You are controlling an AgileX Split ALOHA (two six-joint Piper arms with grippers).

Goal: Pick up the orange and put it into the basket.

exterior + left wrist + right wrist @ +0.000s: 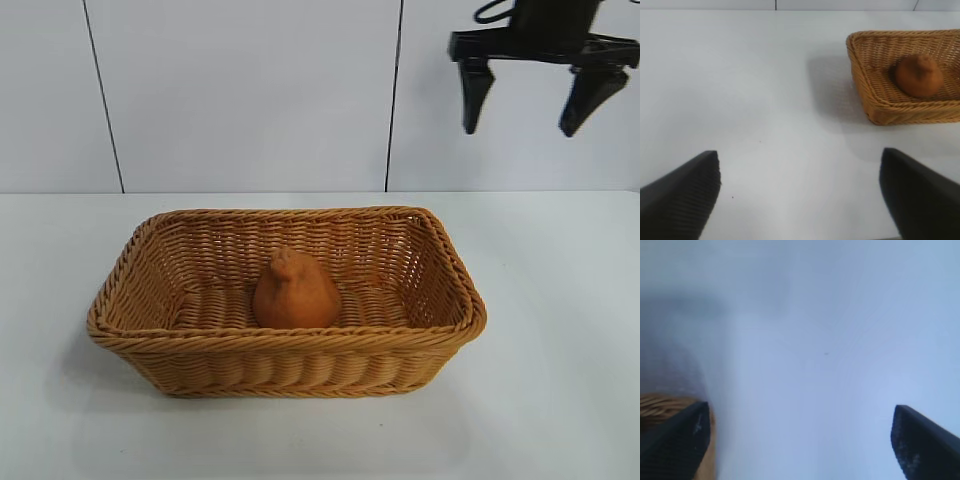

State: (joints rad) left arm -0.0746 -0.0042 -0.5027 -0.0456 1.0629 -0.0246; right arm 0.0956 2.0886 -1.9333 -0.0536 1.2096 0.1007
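The orange (295, 291), dull orange with a knobby neck, sits upright inside the wicker basket (450, 272) in the middle of the white table. It also shows in the left wrist view (918, 75), inside the basket (865, 85). My right gripper (527, 128) is open and empty, high above the table behind the basket's right end; its wrist view shows its spread jaws (800, 412) over bare table with a bit of the basket (665, 405) at the edge. My left gripper (800, 160) is open and empty over bare table, well away from the basket; it is out of the exterior view.
The white table (560, 400) extends on all sides of the basket. A white panelled wall (250, 90) stands behind it.
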